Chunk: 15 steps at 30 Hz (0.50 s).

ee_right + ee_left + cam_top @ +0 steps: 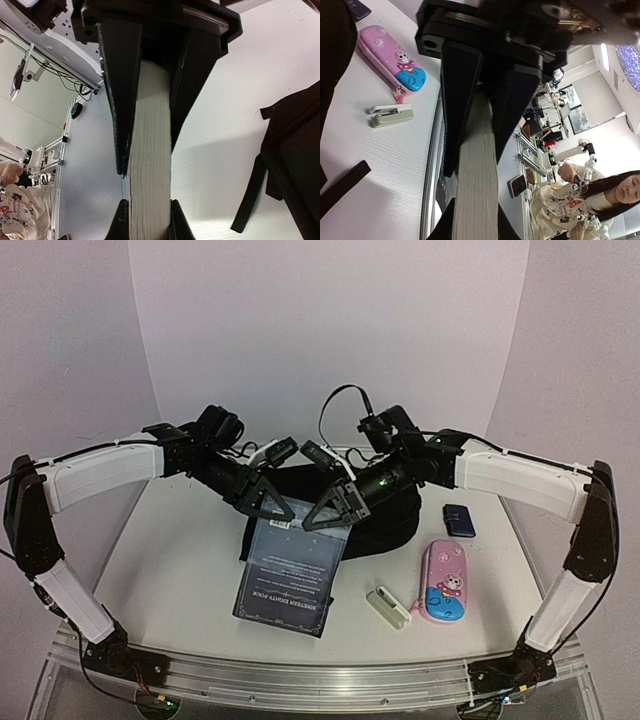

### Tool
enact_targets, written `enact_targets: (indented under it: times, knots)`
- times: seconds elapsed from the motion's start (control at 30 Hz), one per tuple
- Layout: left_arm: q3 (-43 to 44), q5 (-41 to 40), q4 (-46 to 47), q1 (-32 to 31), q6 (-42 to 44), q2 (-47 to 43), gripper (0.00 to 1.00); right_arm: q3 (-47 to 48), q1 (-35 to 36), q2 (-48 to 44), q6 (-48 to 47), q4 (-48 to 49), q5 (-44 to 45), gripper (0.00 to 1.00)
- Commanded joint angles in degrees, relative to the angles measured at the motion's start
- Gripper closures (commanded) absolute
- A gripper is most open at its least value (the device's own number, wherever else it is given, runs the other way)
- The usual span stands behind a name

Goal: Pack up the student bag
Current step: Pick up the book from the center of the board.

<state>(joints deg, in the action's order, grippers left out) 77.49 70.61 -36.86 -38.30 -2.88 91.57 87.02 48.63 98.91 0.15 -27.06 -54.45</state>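
Observation:
A dark-covered book (290, 575) is held up by its far edge, its near end close to the table. My left gripper (270, 508) is shut on its left top corner and my right gripper (330, 512) on its right top corner. In both wrist views the fingers clamp the pale page edge (477, 180) (149, 165). The black student bag (385, 525) lies behind the book under the grippers; its fabric and a strap (287, 150) show in the right wrist view, and a strap (342, 187) in the left wrist view.
A pink pencil case (446, 580) and a white-green stapler (388, 606) lie right of the book; both show in the left wrist view (390, 57) (391, 115). A small dark blue case (459, 521) lies at the bag's right.

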Motion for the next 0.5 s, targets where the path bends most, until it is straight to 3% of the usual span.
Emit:
enact_targets:
  times: [0.0,0.07,0.13,0.33,0.47]
  knots:
    - [-1.3,-8.5,10.7,1.4,-8.1,-2.7,0.66,-1.6,0.3,-3.9,4.8,6.1,6.0,1.00]
    - [-3.6,-14.8,14.3,3.4,-12.4,-3.9,0.38,-3.6,-0.3,-5.8,7.7,7.6,15.6,1.00]
    - [-7.1,-21.5,18.3,5.9,-16.9,-5.0,0.24,-5.9,-2.0,-7.9,11.2,9.8,22.3,1.00]
    - [-15.9,-39.2,24.0,11.3,-30.8,-4.8,0.07,-12.1,-8.0,-18.4,18.6,16.8,36.3,1.00]
    - [-17.6,-43.3,24.4,11.2,-36.2,-1.1,0.03,-13.2,-9.8,-24.1,20.3,17.1,49.2,1.00]
